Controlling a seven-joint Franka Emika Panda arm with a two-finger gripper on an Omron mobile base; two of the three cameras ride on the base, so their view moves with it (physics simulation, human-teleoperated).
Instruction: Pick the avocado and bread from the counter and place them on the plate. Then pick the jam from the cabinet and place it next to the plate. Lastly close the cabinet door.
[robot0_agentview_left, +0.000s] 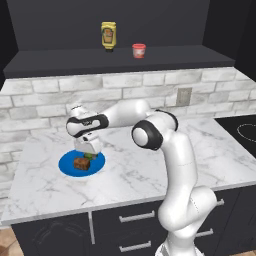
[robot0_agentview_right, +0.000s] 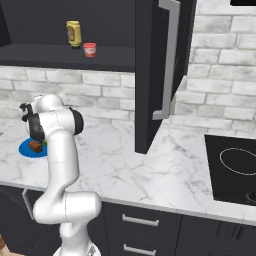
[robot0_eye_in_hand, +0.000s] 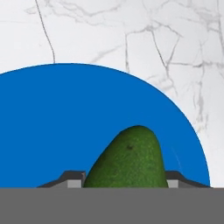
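Gripper (robot0_agentview_left: 89, 151) fingers clamp the pebbly dark-green oval avocado (robot0_eye_in_hand: 127, 161) over the flat round blue plate (robot0_agentview_left: 66, 164) on the left of the veined marble counter (robot0_agentview_left: 200, 155), crusty brown bread (robot0_agentview_left: 81, 163) chunk on the plate, red jam (robot0_agentview_left: 139, 50) jar far up on the cabinet (robot0_agentview_left: 125, 59) shelf.
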